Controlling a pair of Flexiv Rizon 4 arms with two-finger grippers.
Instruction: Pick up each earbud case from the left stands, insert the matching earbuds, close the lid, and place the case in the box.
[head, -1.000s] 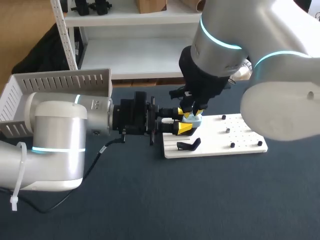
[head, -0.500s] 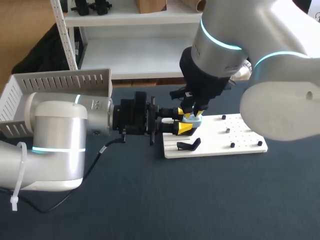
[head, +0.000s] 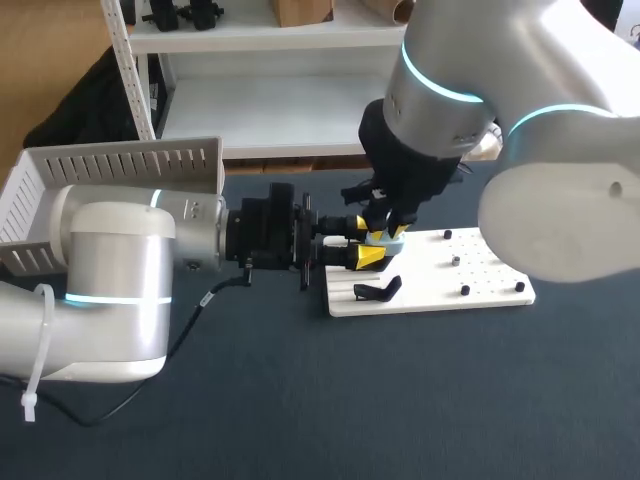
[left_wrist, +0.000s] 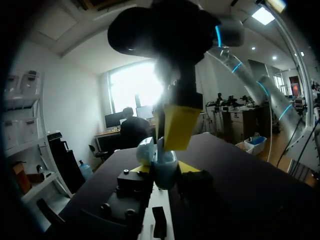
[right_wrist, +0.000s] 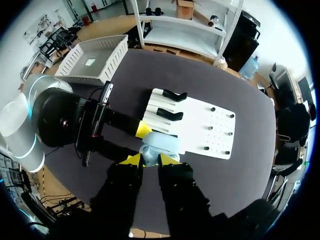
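Tabletop (head: 400, 400): dark blue, and both my arms meet over its middle.
Black stand (head: 378, 290): nearest to me on the white board, at about 6 o'clock from the case, with nothing resting on it.
Left hand (left_wrist: 166, 170): reaches in from 9 o'clock, lying level just above the board's left edge. It is clamped on the earbud case, with one yellow tip on each side of it.
Earbud case (right_wrist: 159, 144): light blue, held off the board in my left hand, just past the black stand. In the left wrist view a pale rounded part stands up beside its body (the lid, I think, though I cannot be sure).
Right hand (right_wrist: 149, 160): comes down from 12 o'clock, pointing straight at the tabletop, and meets the case from above. I cannot tell whether it is closed on anything or only resting there.
White board (head: 470, 280): lies flat at 3 o'clock from the case and carries a few small black pegs (head: 465, 290) toward its right end.
Box (head: 110, 165): a white slatted basket, far off at 10 o'clock, well apart from both hands.
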